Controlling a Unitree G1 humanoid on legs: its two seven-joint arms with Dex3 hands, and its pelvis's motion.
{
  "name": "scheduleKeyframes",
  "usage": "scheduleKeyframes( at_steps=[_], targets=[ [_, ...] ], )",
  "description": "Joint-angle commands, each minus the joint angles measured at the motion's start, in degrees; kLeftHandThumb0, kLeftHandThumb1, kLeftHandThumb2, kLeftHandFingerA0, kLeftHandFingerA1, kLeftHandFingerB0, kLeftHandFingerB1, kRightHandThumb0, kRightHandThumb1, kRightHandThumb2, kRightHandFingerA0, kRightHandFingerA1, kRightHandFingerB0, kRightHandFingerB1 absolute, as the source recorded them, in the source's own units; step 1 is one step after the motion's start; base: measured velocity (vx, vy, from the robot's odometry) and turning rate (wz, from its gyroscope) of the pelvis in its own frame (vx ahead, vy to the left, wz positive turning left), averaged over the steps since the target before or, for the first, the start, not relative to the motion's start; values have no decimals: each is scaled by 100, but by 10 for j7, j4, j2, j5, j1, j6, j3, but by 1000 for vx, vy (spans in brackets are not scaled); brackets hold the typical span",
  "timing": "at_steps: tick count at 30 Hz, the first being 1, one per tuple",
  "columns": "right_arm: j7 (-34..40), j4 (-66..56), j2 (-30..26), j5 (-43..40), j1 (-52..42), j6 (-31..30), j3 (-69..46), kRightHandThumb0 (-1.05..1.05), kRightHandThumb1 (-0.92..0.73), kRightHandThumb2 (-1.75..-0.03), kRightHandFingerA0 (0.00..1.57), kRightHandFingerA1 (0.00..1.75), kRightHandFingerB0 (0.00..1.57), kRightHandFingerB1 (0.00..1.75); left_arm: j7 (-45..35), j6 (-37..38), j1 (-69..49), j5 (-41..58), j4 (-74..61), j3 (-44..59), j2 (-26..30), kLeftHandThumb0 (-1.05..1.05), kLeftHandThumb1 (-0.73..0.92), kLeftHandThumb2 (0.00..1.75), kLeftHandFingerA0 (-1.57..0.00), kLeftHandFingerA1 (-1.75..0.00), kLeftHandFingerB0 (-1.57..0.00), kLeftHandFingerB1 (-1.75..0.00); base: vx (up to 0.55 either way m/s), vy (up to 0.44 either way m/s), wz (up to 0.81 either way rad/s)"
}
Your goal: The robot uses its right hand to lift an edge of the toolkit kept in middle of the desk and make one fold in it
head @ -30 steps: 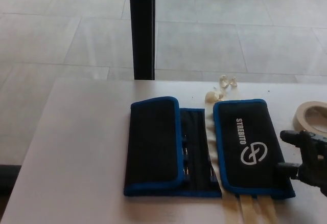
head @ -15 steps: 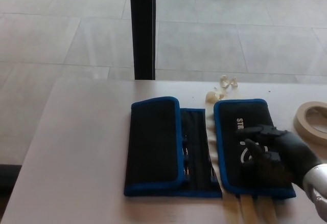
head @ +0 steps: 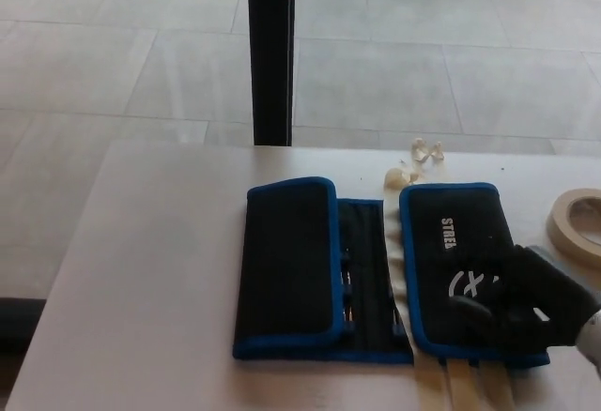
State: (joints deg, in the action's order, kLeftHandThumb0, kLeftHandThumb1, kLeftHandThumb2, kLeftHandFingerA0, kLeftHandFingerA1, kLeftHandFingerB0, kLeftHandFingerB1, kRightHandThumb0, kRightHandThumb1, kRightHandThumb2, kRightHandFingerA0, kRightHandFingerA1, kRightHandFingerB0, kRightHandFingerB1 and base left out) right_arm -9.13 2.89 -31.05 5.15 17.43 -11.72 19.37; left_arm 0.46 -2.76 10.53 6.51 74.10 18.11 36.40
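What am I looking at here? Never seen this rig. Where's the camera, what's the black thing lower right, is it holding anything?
The camera sits on a humanoid robot's head, looking down at a pale desk. The black shape at lower right is the robot's right hand, moving over the right panel of a black, blue-edged toolkit lying open in the middle. Whether its fingers grip the fabric can't be made out. A tape roll lies at the right edge, with small pale scraps behind the toolkit. The left hand isn't visible.

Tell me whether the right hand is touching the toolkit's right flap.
Not touching. In the head view the right hand hovers over the lower part of the right flap of the toolkit, covering part of the white logo.
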Motion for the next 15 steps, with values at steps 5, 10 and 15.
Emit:
scheduleKeyframes(
  at_steps=[5, 10, 15],
  targets=[
    [-75, -42, -35, -48, -15, 22, -146, -50, -76, -63, 59, 68, 42, 41, -2, -5, -3, -9, -1, -3, 15, -60, 75, 62, -66, -75, -52, -55, 0, 0, 0],
    [-70, -73, -50, -135, -3, -34, -321, -47, -71, -61, 63, 49, 45, 41, -3, -6, -7, -8, -4, -2, 17, -61, 75, 61, -66, -73, -48, -52, 0, 0, 0],
    [-53, -23, -58, -156, -14, -49, -433, -44, -73, -62, 64, 48, 45, 39, 2, -6, -4, -4, 1, 3, 15, -60, 74, 61, -67, -76, -52, -55, 0, 0, 0]
  ],
)
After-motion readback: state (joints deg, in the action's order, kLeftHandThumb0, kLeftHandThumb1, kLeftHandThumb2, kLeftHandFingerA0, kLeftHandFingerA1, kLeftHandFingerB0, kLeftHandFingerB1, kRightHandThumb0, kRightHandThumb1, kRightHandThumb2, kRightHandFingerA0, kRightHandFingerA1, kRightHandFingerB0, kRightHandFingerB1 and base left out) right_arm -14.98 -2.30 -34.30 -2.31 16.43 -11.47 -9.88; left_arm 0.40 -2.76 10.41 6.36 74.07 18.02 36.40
